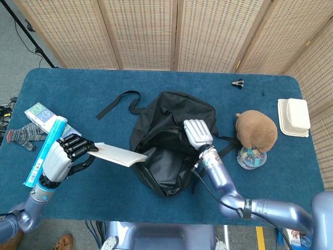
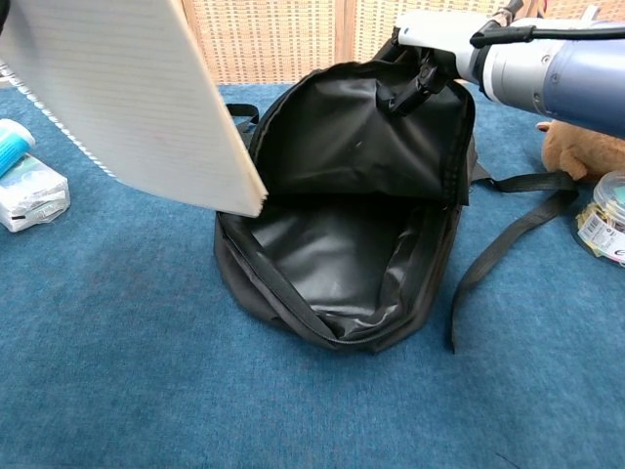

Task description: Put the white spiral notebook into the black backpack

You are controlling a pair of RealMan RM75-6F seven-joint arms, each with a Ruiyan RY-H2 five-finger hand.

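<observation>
The left hand [image 1: 66,154] grips the white spiral notebook [image 1: 117,154] in the air, its corner at the mouth of the black backpack [image 1: 171,140]. The right hand [image 1: 198,134] pinches the flap and holds it open. Next, I think, the notebook must slide inside. All stands on a blue table [image 1: 156,198], with woven screens [image 1: 156,31] behind.

the left hand [image 1: 67,153] had black fingers [image 1: 77,147] on a pale grey back, above a blue-banded wrist and a silver-blue metallic arm. the right hand [image 1: 196,133] was white and ribbed, its forearm [image 2: 571,73] the same glossy blue-grey, with a thin black cable [image 1: 208,194] running along it.
</observation>
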